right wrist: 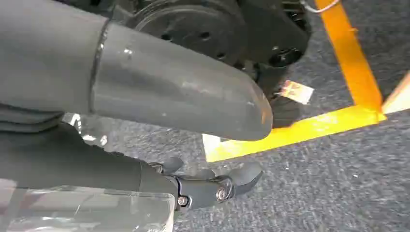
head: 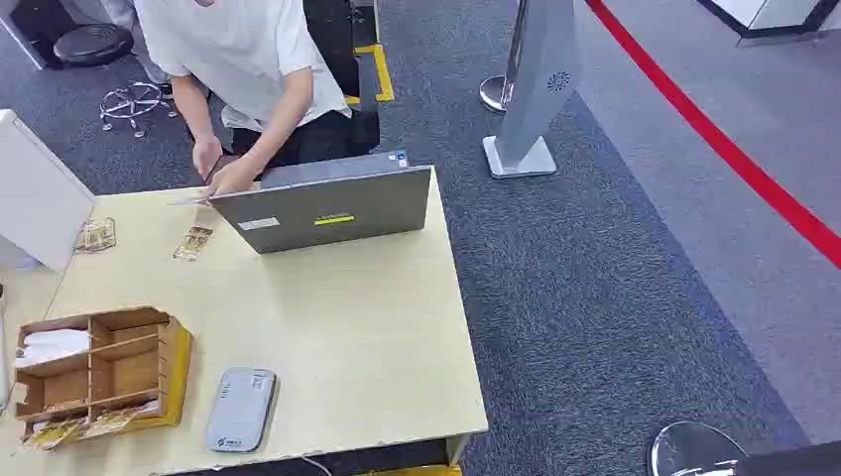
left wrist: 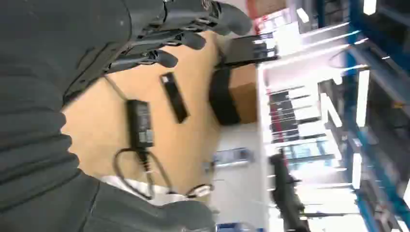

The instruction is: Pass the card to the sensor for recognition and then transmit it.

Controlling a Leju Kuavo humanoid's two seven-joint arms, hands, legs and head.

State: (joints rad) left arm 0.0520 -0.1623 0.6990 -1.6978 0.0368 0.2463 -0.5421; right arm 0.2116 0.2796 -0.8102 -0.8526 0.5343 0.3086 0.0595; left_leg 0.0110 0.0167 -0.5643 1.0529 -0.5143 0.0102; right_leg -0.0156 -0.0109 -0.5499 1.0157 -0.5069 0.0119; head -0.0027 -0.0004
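Cards: a gilt-patterned batch (head: 58, 430) is seen at the near foot of the wooden box (head: 177, 369), and two more cards lie loose further back on the tabletop (head: 357, 327), one (head: 193, 243) just in front of the laptop (head: 327, 208) and one (head: 96, 235) beside a white panel (head: 35, 188). Which of these is meant for the task cannot be told. The sensor (head: 240, 409), a flat grey pad, lies just beside the box, close to the near edge. No card is held. The left hand (left wrist: 96, 58) is seen with fingers (left wrist: 164, 57) spread apart from the thumb and nothing between them, above a tabletop carrying a power adapter (left wrist: 140, 123). The right hand (right wrist: 169, 92) hangs over the carpeted floor (right wrist: 338, 183), also empty, with the fingers (right wrist: 217, 186) apart from the thumb. Step judged: pick-up not yet begun. The next move is judged to call for the left hand to be brought over the box corner and a single card to be pinched off the batch; thin, flat stock is likely to need an edge lifted first. Room: the path from box to sensor is short and unobstructed, but the sensor sits near the tabletop edge, so a push could slide it off. A person (head: 238, 50) leans in at the far edge with hands by the laptop, well apart from the box. To the right, open carpet with a stand (head: 531, 89) is noted.
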